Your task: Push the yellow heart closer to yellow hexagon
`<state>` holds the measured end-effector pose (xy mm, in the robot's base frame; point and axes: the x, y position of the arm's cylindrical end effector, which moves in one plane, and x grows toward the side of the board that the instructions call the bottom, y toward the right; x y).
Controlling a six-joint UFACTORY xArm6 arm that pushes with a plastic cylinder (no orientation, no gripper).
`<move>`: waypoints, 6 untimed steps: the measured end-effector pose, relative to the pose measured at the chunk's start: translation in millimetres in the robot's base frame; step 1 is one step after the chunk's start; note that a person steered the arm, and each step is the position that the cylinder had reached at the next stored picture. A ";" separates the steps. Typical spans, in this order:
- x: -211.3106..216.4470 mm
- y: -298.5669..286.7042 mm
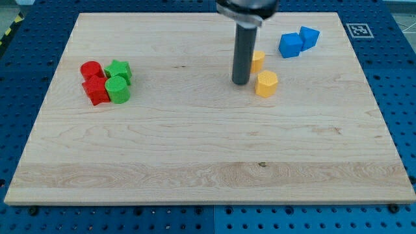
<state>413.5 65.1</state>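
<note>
No words, numbers or brand names can be read anywhere in the view. The only sign is a small black-and-white square fiducial marker (357, 30), printed with a blocky pattern, which sits on the blue perforated base, just outside the top right corner of the pale wooden board surface (195, 149); its pattern is too small to decode. At the view's top left edge, a short strip of yellow-and-black hazard striping (9, 29) runs diagonally beside the blue perforated base (26, 65); it carries no lettering. The coloured blocks and the dark rod show no markings that can be made out.
</note>
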 end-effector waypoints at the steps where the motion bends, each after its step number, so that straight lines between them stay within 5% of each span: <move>1: -23.6 -4.9; 3: -110.0 -31.5; 4: -113.7 4.1; 6: -31.3 16.3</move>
